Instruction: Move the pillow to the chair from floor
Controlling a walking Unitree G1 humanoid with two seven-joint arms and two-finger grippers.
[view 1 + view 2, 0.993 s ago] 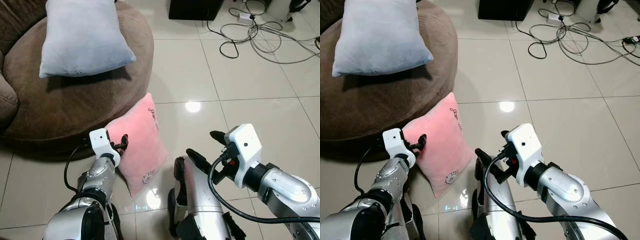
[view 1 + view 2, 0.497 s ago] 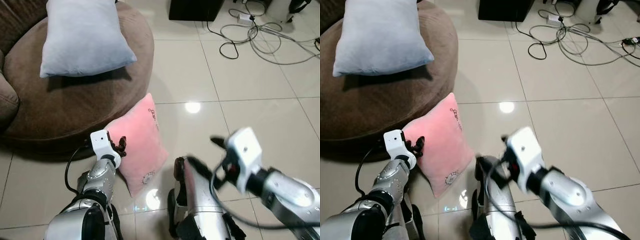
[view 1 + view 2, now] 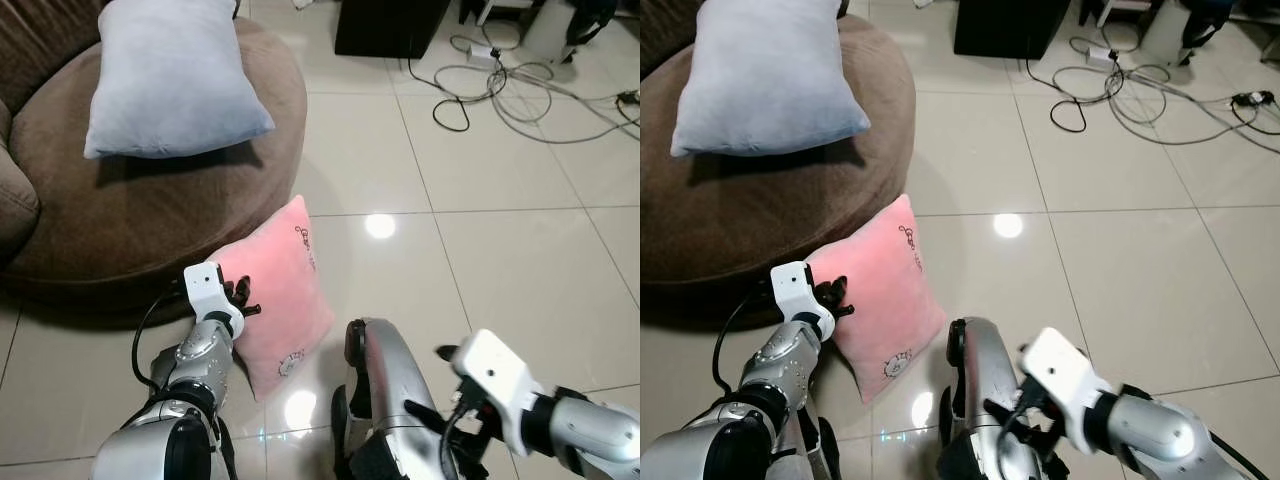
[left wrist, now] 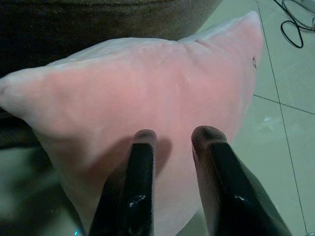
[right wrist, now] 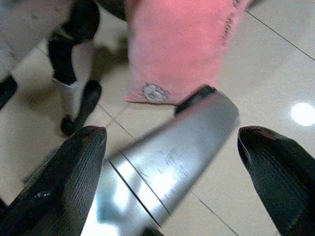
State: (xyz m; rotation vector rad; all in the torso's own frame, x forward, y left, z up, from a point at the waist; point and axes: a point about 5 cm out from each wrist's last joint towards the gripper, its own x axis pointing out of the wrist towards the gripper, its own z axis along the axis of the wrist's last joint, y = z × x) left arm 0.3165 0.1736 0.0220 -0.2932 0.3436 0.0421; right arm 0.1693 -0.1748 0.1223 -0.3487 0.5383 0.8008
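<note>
The step in hand looks like the reach for a grasp: the left gripper (image 4: 171,137) has its fingers a little apart with the tips against the face of the pink pillow (image 3: 275,305), which leans on the tiled floor (image 3: 480,260) against the round brown chair (image 3: 150,200); no fabric sits between them. Next, the fingers likely need to straddle an edge or fold and close, then lift the pillow toward the seat beyond them, where a grey pillow (image 3: 170,80) lies. The right gripper (image 5: 172,162), spread wide, hangs low beside the robot's leg, and the pink pillow's far side against the chair is hidden.

Spread right pincer (image 5: 174,172) faces pink pillow (image 5: 179,46).
</note>
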